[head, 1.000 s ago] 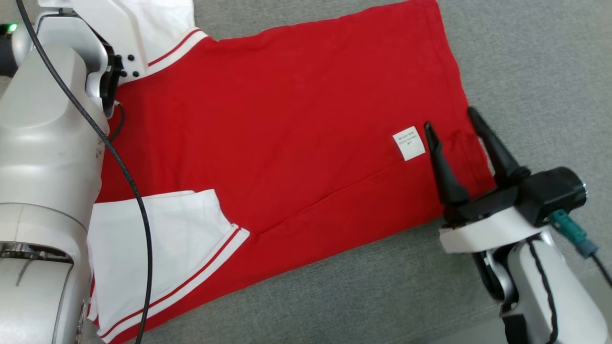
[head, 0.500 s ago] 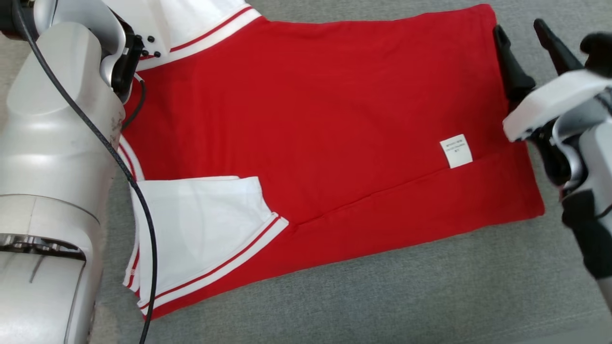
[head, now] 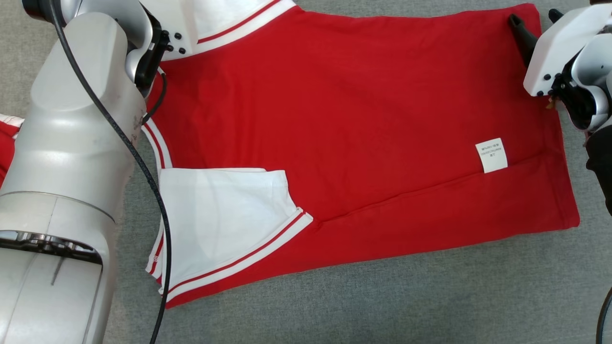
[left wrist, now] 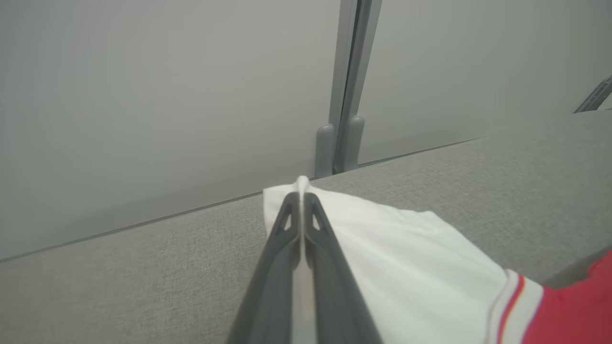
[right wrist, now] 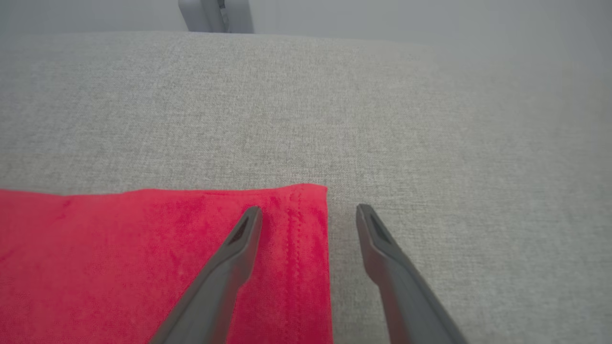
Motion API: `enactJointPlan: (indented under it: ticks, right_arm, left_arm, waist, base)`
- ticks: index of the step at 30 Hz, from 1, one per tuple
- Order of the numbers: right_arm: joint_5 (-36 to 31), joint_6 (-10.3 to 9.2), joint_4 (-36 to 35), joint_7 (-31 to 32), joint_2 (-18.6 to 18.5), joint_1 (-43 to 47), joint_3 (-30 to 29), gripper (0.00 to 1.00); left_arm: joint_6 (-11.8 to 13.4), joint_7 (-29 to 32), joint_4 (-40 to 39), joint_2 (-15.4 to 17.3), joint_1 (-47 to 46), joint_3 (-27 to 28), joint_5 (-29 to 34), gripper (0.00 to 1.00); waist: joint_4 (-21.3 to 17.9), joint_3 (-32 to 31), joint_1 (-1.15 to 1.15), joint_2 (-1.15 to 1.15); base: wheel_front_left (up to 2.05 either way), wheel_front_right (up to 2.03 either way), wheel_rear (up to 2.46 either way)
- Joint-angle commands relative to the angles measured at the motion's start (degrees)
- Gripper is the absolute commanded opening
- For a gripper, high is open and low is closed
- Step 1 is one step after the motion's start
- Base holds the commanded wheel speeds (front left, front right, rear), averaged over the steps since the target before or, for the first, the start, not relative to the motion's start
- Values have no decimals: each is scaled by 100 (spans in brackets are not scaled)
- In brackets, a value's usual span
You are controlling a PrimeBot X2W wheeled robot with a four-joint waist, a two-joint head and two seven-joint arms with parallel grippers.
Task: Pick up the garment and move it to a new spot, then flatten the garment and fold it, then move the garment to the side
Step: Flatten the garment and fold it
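Observation:
The garment [head: 358,119], a red shirt with white red-striped sleeves, lies flat on the grey surface. Its near sleeve [head: 224,220] is folded over the body, and a white label [head: 491,155] sits near the hem. In the left wrist view my left gripper [left wrist: 301,191] is shut on the edge of the far white sleeve [left wrist: 406,267]. My right gripper [head: 536,19] hovers open at the far hem corner. In the right wrist view, the right gripper [right wrist: 308,210] has one finger above the red cloth [right wrist: 119,248] and the other above bare grey surface.
The grey fabric surface [head: 430,296] runs on all sides of the shirt. A wall with a grey post [left wrist: 346,95] stands just behind its far edge. A black cable [head: 138,167] hangs along my left forearm. Another bit of red cloth [head: 5,143] shows at the left edge.
The head camera has shifted. My right gripper, still open, has gone from beside the label to the far corner of the hem. The left gripper stays shut on the sleeve.

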Motion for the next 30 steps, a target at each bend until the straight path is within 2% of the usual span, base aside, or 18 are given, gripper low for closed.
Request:
enactJointPlan:
  ticks: [1,5,7,8,10,15,19,24,30]
  right_arm:
    - [59,0,74,44,-14,-109,62,100]
    - [-3,0,370,165,-42,-353,289,100]
    - [45,0,501,240,-21,-471,375,61]
    - [46,0,556,287,-24,-514,423,50]
    - [105,0,678,375,-17,-568,487,0]
    - [178,0,753,308,-64,-712,634,0]
    - [124,-1,803,-303,-156,-889,623,0]
    - [21,-1,1093,-1139,-167,-1077,507,0]
    - [71,0,1202,-1673,-100,-982,635,0]
  left_arm:
    - [-20,-5,-25,12,-60,-30,-45,0]
    - [-20,42,-103,-2,-33,-136,-77,0]
    - [-16,57,-138,1,-28,-179,-108,0]
    - [-17,61,-152,6,-27,-196,-119,0]
    - [-18,65,-183,5,-21,-223,-157,0]
    - [-19,62,-265,5,0,-262,-253,0]
    - [-20,-124,-404,106,-12,-281,-330,0]
    - [-19,-654,-628,247,-105,-294,-335,0]
    - [-19,-950,-1015,261,171,-501,-421,0]
  waist:
    - [26,4,0,0]
    - [92,18,0,0]
    - [123,25,0,0]
    - [139,29,0,0]
    - [170,34,0,0]
    - [225,49,0,0]
    - [249,73,0,0]
    - [257,73,0,0]
    - [300,-7,0,0]
  base:
    - [0,0,0]
    - [0,0,0]
    - [0,0,0]
    - [0,0,0]
    - [0,0,0]
    - [0,0,0]
    - [0,0,0]
    - [0,0,0]
    - [0,0,0]
